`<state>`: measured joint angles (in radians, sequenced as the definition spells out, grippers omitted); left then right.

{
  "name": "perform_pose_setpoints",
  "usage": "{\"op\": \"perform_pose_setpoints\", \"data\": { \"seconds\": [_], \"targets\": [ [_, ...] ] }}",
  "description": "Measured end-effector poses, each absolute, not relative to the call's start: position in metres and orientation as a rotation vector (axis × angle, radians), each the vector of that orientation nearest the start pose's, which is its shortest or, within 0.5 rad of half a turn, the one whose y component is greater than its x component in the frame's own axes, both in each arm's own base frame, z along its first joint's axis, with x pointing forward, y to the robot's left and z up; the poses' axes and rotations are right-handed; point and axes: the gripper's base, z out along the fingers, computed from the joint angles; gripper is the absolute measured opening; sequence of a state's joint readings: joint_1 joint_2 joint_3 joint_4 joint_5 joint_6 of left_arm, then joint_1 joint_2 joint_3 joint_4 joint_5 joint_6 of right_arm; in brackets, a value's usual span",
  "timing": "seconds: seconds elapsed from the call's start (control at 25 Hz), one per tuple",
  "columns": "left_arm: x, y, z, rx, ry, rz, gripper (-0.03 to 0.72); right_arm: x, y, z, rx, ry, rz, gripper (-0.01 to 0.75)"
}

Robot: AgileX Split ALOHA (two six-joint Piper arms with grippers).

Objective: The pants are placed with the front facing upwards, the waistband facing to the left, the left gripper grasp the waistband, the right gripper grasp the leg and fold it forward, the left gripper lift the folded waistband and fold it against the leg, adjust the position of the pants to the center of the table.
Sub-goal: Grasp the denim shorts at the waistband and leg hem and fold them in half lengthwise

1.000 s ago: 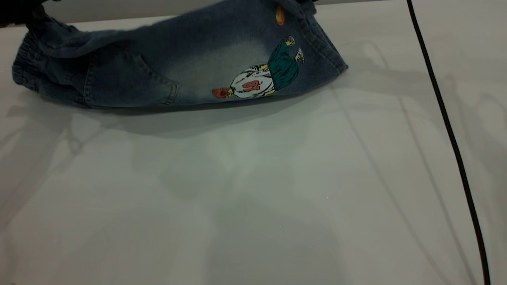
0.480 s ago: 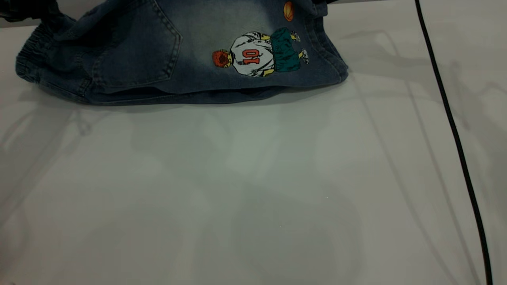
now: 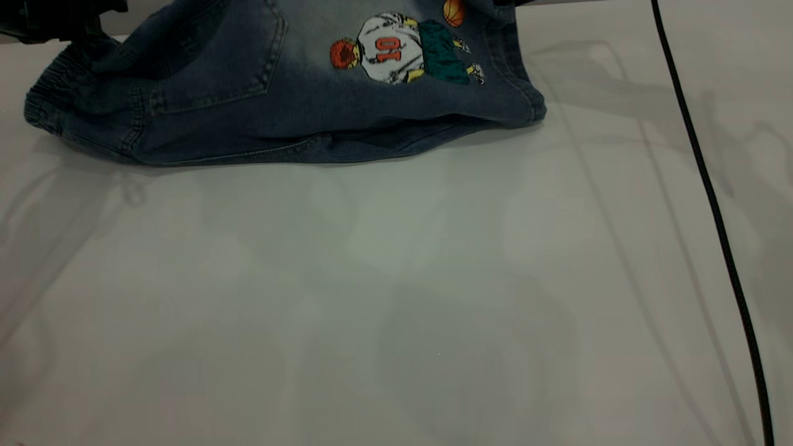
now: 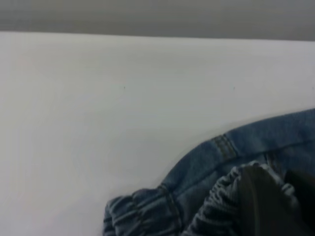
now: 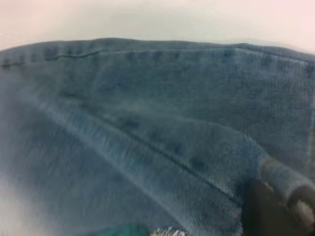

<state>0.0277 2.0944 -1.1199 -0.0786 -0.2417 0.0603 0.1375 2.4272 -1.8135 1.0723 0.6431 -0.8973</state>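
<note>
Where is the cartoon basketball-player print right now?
In the exterior view, the print sits near the top edge, right of centre, on the lifted back of the leg, right of the back pocket.

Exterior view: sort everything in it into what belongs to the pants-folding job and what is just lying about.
Belongs to the job:
- the pants, back side showing
- the waistband, at the left
- the leg with the basketball-player print
- the table
- left gripper, on the waistband
- right gripper, on the leg

Just lying about:
- black cable across the table's right side
</note>
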Motion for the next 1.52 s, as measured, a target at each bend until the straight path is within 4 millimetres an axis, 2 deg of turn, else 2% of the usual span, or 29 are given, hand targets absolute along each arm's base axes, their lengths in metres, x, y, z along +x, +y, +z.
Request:
{"op": "perform_pose_setpoints", "data": {
  "seconds": [0.08, 0.16, 0.44, 0.56, 0.68, 0.88, 1.0, 1.08, 1.28, 1.52],
  "targets": [
    [0.422, 0.013, 0.113, -0.04, 2.219, 0.036, 0.11, 0.505, 0.118, 0.113, -0.323, 2.389, 0.772, 0.053],
    [0.422, 0.013, 0.112, -0.04, 2.225, 0.036, 0.11, 0.505, 0.118, 0.113, -0.323, 2.389, 0.773, 0.113],
    [0.42, 0.013, 0.11, -0.042, 2.25, 0.032, 0.11, 0.506, 0.118, 0.113, -0.274, 2.396, 0.776, 0.451],
    [0.42, 0.013, 0.11, -0.042, 2.25, 0.032, 0.122, 0.506, 0.118, 0.113, -0.245, 2.403, 0.788, 0.531],
    [0.42, 0.013, 0.11, -0.041, 2.249, 0.033, 0.213, 0.505, 0.118, 0.113, -0.241, 2.412, 0.804, 0.552],
    [0.422, 0.013, 0.113, -0.043, 2.213, 0.035, 0.486, 0.501, 0.121, 0.117, -0.269, 2.425, 0.848, 0.554],
    [0.423, 0.014, 0.116, -0.061, 2.192, 0.031, 0.591, 0.498, 0.123, 0.121, -0.282, 2.441, 0.876, 0.554],
    [0.422, 0.014, 0.114, -0.089, 2.218, 0.021, 0.615, 0.496, 0.127, 0.122, -0.3, 2.466, 0.894, 0.554],
    [0.415, 0.02, 0.111, -0.209, 2.312, -0.014, 0.608, 0.489, 0.15, 0.126, -0.388, 2.523, 0.845, 0.554],
    [0.404, 0.046, 0.132, -0.3, 2.376, -0.016, 0.594, 0.484, 0.177, 0.138, -0.495, 2.561, 0.769, 0.554]
  ]
}}
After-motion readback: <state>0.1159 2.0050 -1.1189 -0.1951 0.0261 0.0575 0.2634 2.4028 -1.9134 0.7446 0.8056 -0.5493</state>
